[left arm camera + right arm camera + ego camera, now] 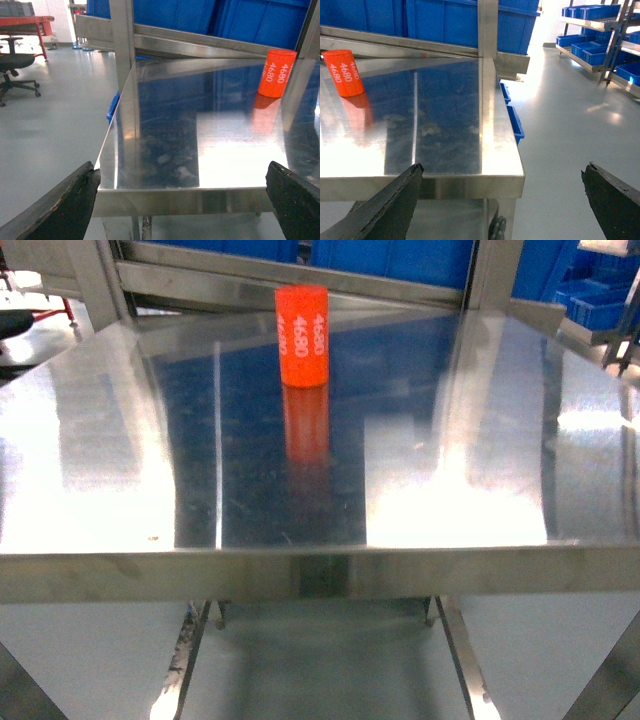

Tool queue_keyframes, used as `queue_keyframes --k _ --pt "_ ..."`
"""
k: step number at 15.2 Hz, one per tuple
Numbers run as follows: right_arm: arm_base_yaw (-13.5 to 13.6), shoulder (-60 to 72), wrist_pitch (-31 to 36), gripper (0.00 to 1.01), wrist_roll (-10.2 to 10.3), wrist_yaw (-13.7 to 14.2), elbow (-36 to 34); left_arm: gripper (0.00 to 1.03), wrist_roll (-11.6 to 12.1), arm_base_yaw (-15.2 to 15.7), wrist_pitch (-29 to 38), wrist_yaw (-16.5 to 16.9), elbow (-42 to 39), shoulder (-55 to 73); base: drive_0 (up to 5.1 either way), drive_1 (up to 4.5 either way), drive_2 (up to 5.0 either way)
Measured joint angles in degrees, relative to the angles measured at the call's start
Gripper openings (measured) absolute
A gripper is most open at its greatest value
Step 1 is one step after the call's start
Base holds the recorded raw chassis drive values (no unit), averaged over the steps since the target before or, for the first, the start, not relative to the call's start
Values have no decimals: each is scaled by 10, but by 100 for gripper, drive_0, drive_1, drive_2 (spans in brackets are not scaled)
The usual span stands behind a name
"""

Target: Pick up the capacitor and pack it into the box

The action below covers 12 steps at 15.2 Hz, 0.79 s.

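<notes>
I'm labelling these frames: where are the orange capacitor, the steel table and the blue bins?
orange capacitor [302, 335], head view, middle of its printed side.
steel table [300, 575], head view, front edge.
blue bins [445, 22], right wrist view, front wall.

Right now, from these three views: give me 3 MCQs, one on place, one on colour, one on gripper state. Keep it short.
1. Where does the capacitor stand on the steel table?
A. far side, near the middle
B. near edge, right corner
C. on the floor

2. What colour is the capacitor?
A. blue
B. orange with white digits
C. green

3. How do the left gripper and right gripper stand?
A. both shut on the capacitor
B. one open, one shut
C. both open and empty

Answers: 1 A, the head view shows it upright toward the far edge. 2 B, all views show an orange body printed 4680 in white. 3 C, each wrist view shows dark fingers spread wide with nothing between them.
</notes>
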Motion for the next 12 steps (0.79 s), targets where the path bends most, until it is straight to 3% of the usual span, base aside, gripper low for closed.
queue_keyframes --k 12 --pt "0 0 0 98 1 0 0 98 0 0 0 0 0 0 0 0 0"
